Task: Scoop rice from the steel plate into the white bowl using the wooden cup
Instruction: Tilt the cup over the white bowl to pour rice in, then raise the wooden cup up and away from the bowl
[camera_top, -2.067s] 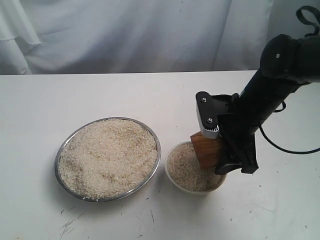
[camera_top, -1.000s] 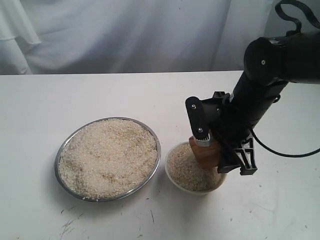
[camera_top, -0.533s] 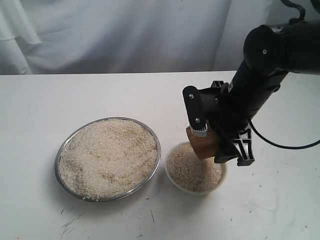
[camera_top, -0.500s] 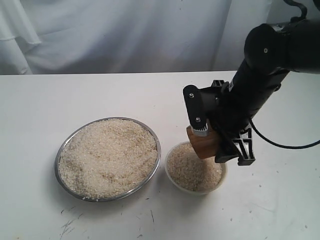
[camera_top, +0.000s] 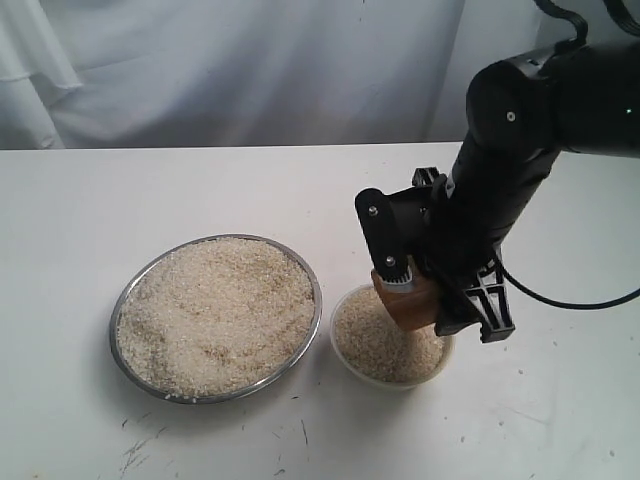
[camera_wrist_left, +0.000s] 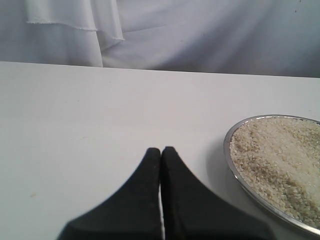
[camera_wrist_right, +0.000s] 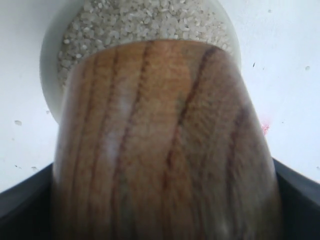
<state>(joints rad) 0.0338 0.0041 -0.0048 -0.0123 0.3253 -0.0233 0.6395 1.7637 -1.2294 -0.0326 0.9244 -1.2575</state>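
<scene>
R end effector clamps wooden cup, tipped over white bowl. Bowl approx. full of rice. Steel plate on counter holds plenty, so more scoops poss. L end effector closed, empty.

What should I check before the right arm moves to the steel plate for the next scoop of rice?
1. Grip of right hand on wooden cup: ok.
2. Cup over white bowl, tipped toward it: ok.
3. Cup fully emptied: cannot tell, mouth hidden.
4. Enough rice in steel plate: ok, heaped.
5. Idle left hand apart from plate: ok, shut.
6. Room in bowl: not ok, rice looks near the rim.
</scene>
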